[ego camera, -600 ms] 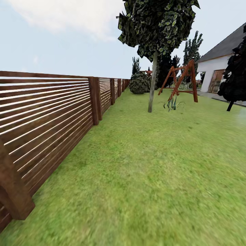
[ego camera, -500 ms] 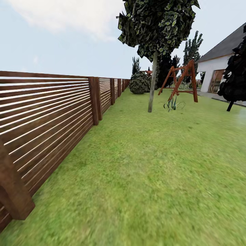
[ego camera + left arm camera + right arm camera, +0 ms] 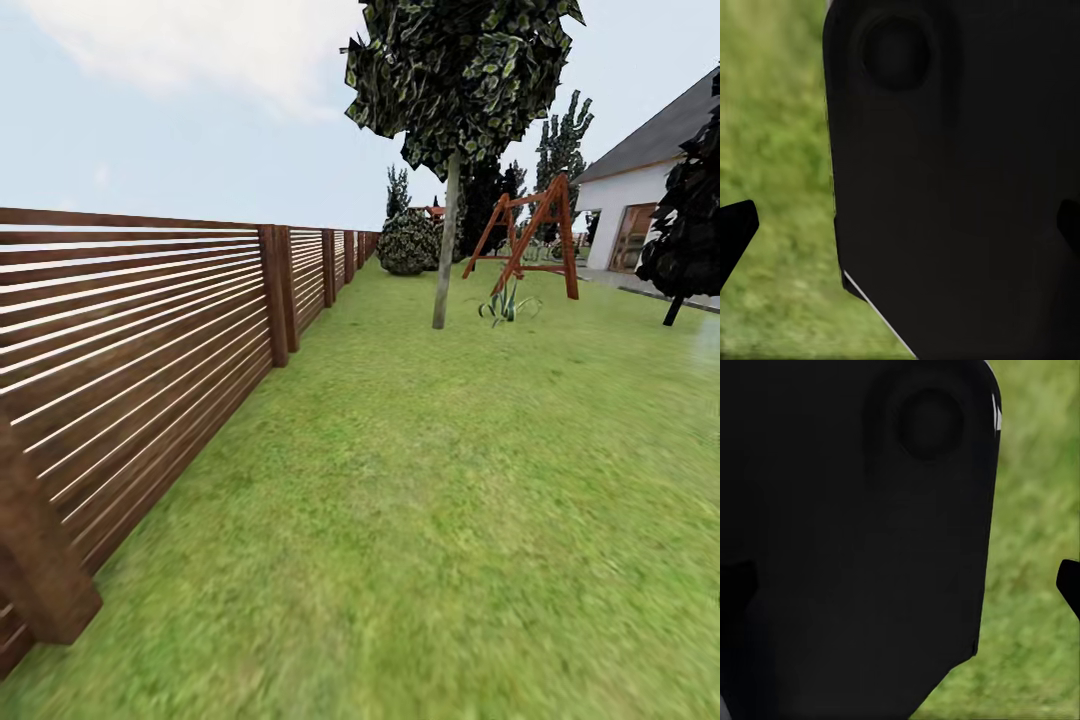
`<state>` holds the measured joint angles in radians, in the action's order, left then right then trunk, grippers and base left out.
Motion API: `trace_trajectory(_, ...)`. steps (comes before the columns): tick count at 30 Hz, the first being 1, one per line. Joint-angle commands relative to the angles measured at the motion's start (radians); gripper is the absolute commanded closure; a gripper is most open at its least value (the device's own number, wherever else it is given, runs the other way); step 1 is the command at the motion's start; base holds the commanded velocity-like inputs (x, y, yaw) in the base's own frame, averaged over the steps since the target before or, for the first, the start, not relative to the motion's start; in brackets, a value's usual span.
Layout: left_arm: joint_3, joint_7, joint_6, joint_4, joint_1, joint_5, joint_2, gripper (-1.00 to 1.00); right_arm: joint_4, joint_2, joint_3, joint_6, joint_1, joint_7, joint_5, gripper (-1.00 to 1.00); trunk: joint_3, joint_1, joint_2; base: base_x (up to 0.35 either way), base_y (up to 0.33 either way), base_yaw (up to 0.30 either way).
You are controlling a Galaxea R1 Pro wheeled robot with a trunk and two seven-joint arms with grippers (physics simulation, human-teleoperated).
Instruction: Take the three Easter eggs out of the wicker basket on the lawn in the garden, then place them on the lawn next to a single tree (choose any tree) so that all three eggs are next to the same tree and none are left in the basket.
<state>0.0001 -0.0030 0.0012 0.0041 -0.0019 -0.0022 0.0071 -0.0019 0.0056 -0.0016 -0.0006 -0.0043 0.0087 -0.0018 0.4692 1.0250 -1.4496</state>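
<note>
Garden lawn (image 3: 450, 480) stretches ahead of me, bounded by a slatted wooden fence (image 3: 150, 330). One tree (image 3: 445, 200) stands beside a red swing frame (image 3: 525, 240), before a white house (image 3: 640, 200). Each wrist view shows fingertips (image 3: 735, 229) set wide apart around a black robot body panel (image 3: 960, 187), grass beyond; both grippers hold nothing.
</note>
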Motion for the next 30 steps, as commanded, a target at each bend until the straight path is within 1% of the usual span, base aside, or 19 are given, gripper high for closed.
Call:
trace_trajectory(1, 0.000, -0.001, 0.000, -0.002, -0.002, 0.000, 0.004, -1.00, 0.001, 0.000, -0.002, 0.000, 0.000, 0.001, -0.001, -1.00, 0.001, 0.000, 0.000, 0.000, 0.000, -0.104)
trace_trajectory(5, -0.001, -0.001, -0.001, -0.007, -0.007, -0.001, 0.017, -1.00, 0.005, -0.003, -0.006, -0.001, 0.000, 0.001, -0.002, -1.00, 0.001, 0.000, 0.000, 0.000, 0.000, -0.209)
trace_trajectory(8, -0.003, -0.001, -0.001, -0.009, -0.008, -0.001, 0.020, -1.00, 0.006, -0.004, -0.006, -0.001, 0.000, 0.002, -0.002, -1.00, 0.001, 0.000, 0.000, 0.000, 0.000, -0.266)
trace_trajectory(30, 0.000, -0.002, -0.001, -0.010, -0.009, -0.001, 0.022, -1.00, 0.004, -0.003, -0.008, -0.001, 0.000, 0.004, -0.003, -1.00, 0.001, 0.000, 0.000, 0.000, 0.000, -0.296)
